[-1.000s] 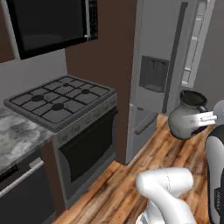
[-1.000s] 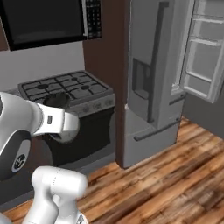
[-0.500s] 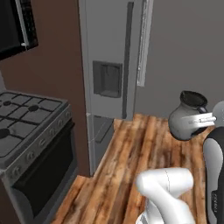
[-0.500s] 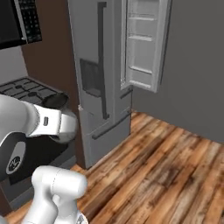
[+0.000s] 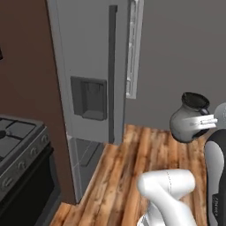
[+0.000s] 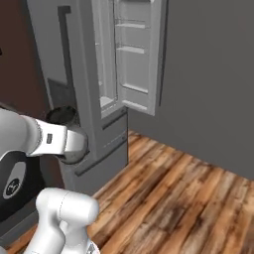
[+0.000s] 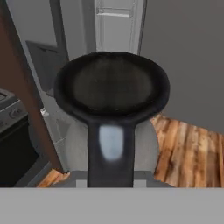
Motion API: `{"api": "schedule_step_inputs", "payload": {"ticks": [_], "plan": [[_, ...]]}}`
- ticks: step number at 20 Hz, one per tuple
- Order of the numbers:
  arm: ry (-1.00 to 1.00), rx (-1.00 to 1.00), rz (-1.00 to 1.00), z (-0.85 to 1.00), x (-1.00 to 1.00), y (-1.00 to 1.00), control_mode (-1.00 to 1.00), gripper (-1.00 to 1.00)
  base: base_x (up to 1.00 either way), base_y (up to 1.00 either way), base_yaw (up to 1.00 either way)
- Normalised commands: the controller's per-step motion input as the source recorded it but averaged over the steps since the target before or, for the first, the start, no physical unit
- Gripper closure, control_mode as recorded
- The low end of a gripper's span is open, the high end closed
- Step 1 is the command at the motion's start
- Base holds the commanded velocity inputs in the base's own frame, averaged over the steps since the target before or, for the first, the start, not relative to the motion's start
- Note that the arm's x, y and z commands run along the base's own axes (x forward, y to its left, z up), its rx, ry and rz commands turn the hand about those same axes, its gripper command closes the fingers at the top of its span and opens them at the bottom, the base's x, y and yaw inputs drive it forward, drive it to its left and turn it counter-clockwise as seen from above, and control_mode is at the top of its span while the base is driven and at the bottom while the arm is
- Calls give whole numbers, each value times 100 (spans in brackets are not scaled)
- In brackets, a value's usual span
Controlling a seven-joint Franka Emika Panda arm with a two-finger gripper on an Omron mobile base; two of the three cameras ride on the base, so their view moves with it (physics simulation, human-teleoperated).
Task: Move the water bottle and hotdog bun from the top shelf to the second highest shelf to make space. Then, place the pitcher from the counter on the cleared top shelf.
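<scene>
The pitcher (image 5: pixel 189 120) hangs in the air at the right of the left base view, a bulbous silver body under a black rim. My gripper (image 5: pixel 206 121) is shut on its handle side. In the hand view its black rim (image 7: pixel 112 85) and dark handle (image 7: pixel 109 148) stand close in front of the camera. In the right base view the pitcher (image 6: pixel 74 145) shows behind my forearm, in front of the fridge. The water bottle, the hotdog bun, the top shelf, the second highest shelf and the counter are out of view.
The grey fridge (image 5: pixel 88 66) stands ahead, its left door with a dispenser (image 5: pixel 89 97) swung open. Its right door (image 6: pixel 141 54) is swung open, with door racks. A black stove (image 5: pixel 17 150) sits at the left. Wooden floor (image 6: pixel 178 188) lies free to the right, by a grey wall.
The base has turned, so the whole picture shifted: the stove slid off to the left and the fridge came to the middle. The pitcher stays in my shut gripper.
</scene>
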Motion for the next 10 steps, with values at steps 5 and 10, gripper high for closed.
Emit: {"api": "schedule_step_inputs", "payload": {"ticks": [5, 10], "plan": [[0, 0, 0, 0, 0, 0, 100, 100, 64, -73, 20], [0, 0, 0, 0, 0, 0, 100, 100, 52, -72, 33]]}}
